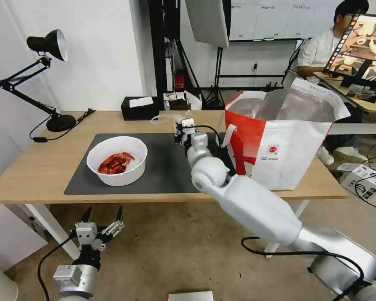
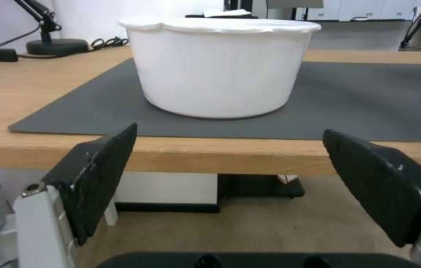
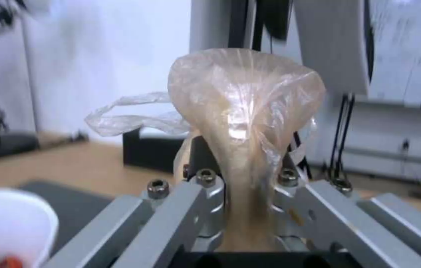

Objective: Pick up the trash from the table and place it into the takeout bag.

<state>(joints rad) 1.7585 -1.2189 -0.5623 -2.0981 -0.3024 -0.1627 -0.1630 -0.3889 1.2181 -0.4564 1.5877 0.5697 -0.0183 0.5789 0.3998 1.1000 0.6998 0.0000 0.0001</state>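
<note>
The table is carrying a dark grey mat, and both are lying ahead of the left gripper's spread jaws and beneath the right gripper's clamped ones. The takeout bag is standing upright on the table's right end, its foil-lined mouth gaping open, just to the right of the right gripper's jaws and a little nearer the robot. The right arm is stretching across the table edge toward the mat's far side.

The white bowl of red crayfish shells is sitting on the mat, directly ahead of the left gripper's jaws and well to the left of the right gripper's. The left gripper is held level in front of the table's front edge, its 2 black fingers standing wide apart and gripping nothing (the bowl's wall is lining up between them in the left wrist view).

The right gripper is hovering above the mat's far edge, near the bag's left handle, its jaws squeezing the neck of the small plastic bag; the beige-filled film is bulging out beyond the fingertips, with a loose clear tail trailing to one side
</note>
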